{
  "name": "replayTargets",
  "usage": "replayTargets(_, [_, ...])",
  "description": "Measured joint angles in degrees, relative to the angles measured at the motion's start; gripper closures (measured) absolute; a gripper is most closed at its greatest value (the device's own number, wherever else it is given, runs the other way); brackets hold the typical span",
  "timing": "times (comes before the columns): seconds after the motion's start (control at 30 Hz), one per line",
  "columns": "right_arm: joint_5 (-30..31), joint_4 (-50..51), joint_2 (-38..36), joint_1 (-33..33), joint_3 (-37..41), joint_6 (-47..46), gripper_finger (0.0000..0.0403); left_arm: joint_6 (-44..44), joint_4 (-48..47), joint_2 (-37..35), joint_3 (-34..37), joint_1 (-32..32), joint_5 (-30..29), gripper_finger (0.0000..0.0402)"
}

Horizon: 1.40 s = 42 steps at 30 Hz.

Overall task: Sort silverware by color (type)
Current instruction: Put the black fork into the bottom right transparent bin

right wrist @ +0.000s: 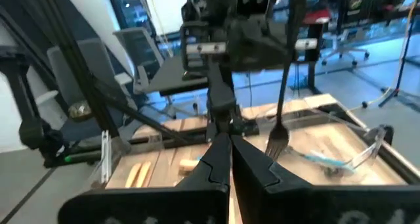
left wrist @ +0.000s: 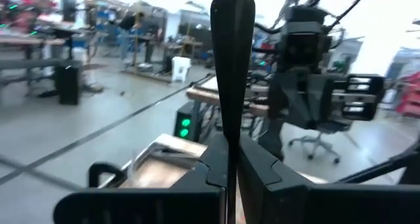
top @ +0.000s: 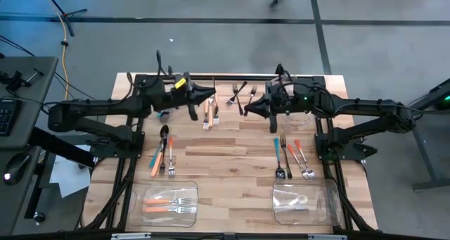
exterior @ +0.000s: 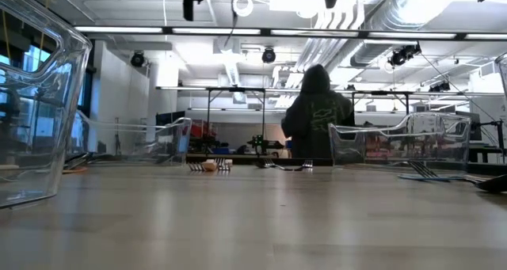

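My left gripper (top: 213, 96) is raised over the far middle of the table, shut on a black fork (left wrist: 233, 53). The same fork shows in the right wrist view (right wrist: 281, 135), tines down. My right gripper (top: 246, 108) faces it from the right, raised and shut (right wrist: 223, 155), with nothing seen between its fingers. More silverware lies flat on the wood. There are orange-handled forks (top: 209, 113), black forks (top: 240, 92), a left group with a black spoon, teal and orange handles (top: 163, 154), and a right group with teal, black and red-orange pieces (top: 292, 157). My left gripper pinches the black fork's handle (left wrist: 228, 142) between its two fingers. The fingers lie level, come from the table's left and cross the fork. The fork stands upright, with its rounded handle end (left wrist: 233, 14) up and its tines below the fingers, lifted clear of the table.
Two clear plastic bins stand at the near edge. The left one (top: 137, 198) holds orange-handled forks, and the right one (top: 330, 201) is in front of the right arm. Black frame rails run along the table's sides. A person in a dark hoodie (exterior: 317, 115) stands beyond the far edge.
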<state>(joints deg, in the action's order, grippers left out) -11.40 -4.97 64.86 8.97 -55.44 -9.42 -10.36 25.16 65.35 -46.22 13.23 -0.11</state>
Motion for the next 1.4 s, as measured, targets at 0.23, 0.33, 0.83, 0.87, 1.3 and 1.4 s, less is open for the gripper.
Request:
replayTargets(0.23, [2.0,-1.5,0.0,0.0,0.0,-0.5,0.0402,-0.6,9.6,4.7,0.0,-0.1,4.2,0.04])
replayTargets(0.33, [2.5,-2.0,0.2,0.0,0.0,-1.0,0.0386,-1.6,11.6,5.6,0.0,-0.1,4.6,0.04])
replayTargets(0.83, [4.2,-13.4,12.4,0.4,0.0,-5.1,0.0189,-3.1,15.0,8.1,0.0,-0.6,8.2,0.0401])
replayTargets(0.87, [4.2,-13.8,12.8,0.4,0.0,-5.6,0.0188,-3.1,15.2,8.1,0.0,-0.7,8.2,0.0401])
replayTargets(1.3, [1.8,-18.4,17.9,0.4,0.0,-8.7,0.019,-3.0,15.1,10.0,0.0,-0.9,8.1,0.0401])
replayTargets(1.4, [1.8,-18.8,17.9,0.4,0.0,-8.7,0.0207,-3.0,15.0,10.0,0.0,-0.9,8.1,0.0401])
